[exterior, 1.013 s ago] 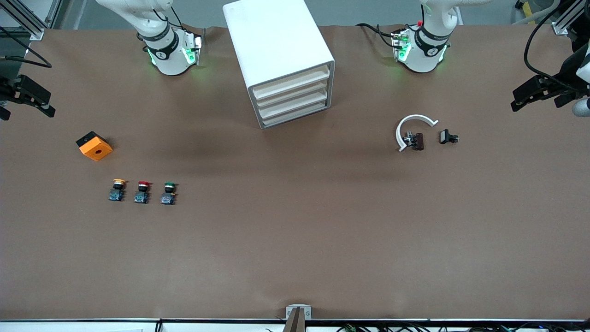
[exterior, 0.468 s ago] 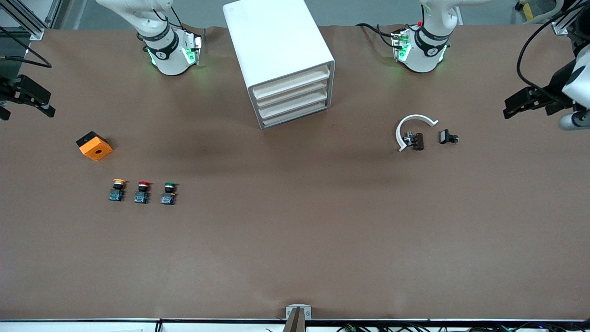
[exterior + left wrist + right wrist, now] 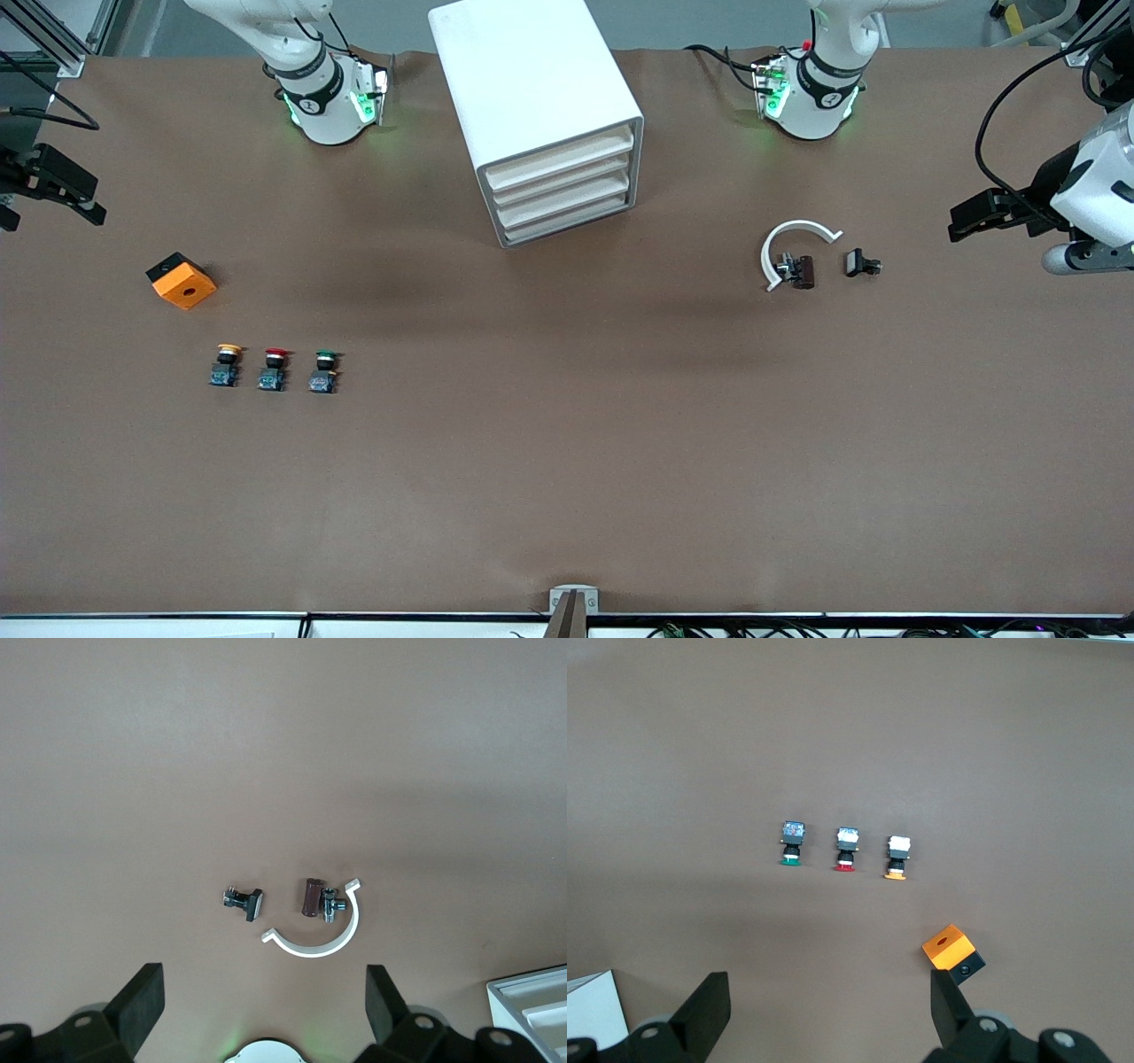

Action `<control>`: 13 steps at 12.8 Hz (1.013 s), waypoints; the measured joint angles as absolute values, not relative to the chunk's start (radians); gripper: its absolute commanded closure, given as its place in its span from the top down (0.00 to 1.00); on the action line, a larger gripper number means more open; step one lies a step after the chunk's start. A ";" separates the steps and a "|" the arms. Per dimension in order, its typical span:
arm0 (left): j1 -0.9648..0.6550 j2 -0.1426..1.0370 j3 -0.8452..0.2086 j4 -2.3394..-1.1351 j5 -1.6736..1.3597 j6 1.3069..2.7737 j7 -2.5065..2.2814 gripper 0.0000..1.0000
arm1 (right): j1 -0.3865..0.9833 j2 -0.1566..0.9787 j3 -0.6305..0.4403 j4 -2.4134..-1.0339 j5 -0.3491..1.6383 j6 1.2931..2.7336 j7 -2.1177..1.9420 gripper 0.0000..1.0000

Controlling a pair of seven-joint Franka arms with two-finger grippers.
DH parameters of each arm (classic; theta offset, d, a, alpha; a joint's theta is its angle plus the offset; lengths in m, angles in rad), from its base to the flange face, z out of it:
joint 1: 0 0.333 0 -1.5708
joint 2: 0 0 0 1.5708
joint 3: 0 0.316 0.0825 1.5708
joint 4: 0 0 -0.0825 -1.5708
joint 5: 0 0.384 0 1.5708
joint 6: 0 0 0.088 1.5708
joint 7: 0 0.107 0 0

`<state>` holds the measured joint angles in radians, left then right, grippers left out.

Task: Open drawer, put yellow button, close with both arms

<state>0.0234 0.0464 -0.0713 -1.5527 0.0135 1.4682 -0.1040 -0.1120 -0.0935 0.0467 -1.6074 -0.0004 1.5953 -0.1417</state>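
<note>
The white cabinet [image 3: 540, 115] stands between the two arm bases, and its top drawer [image 3: 560, 159] is shut. The yellow button [image 3: 227, 364] stands on the table toward the right arm's end, at the end of a row of three switches; the right wrist view shows this yellow button [image 3: 897, 858] too. My right gripper [image 3: 97, 202] hangs open and empty over the right arm's end of the table, its fingers [image 3: 709, 1010] wide apart. My left gripper [image 3: 959, 223] hangs open and empty over the left arm's end, near the small parts; its fingers [image 3: 385, 1001] are also spread.
A red-capped switch [image 3: 274, 368] and a green-capped switch [image 3: 324, 370] stand beside the yellow one. An orange block [image 3: 182, 281] lies farther from the front camera than the row. A white curved clip [image 3: 793, 244], a brown part [image 3: 800, 270] and a black part [image 3: 859, 263] lie toward the left arm's end.
The left gripper has swung in from the table's end toward the white clip and the small parts. The right arm has not moved, and nothing on the table has shifted.
</note>
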 measured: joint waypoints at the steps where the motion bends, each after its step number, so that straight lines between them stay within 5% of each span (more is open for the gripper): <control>1: 0.025 0.050 -0.070 -1.551 0.014 1.469 -0.104 1.00 | -0.112 -0.093 0.047 -1.607 0.000 1.595 -0.142 1.00; 13: 0.032 0.055 -0.069 -1.499 0.012 1.470 -0.105 1.00 | -0.112 -0.093 0.047 -1.607 0.000 1.596 -0.142 1.00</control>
<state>0.0317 0.0554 -0.0689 -1.4988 0.0122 1.4697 -0.1047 -0.1120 -0.0935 0.0467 -1.6069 -0.0004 1.5958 -0.1417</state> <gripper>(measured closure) 0.000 0.000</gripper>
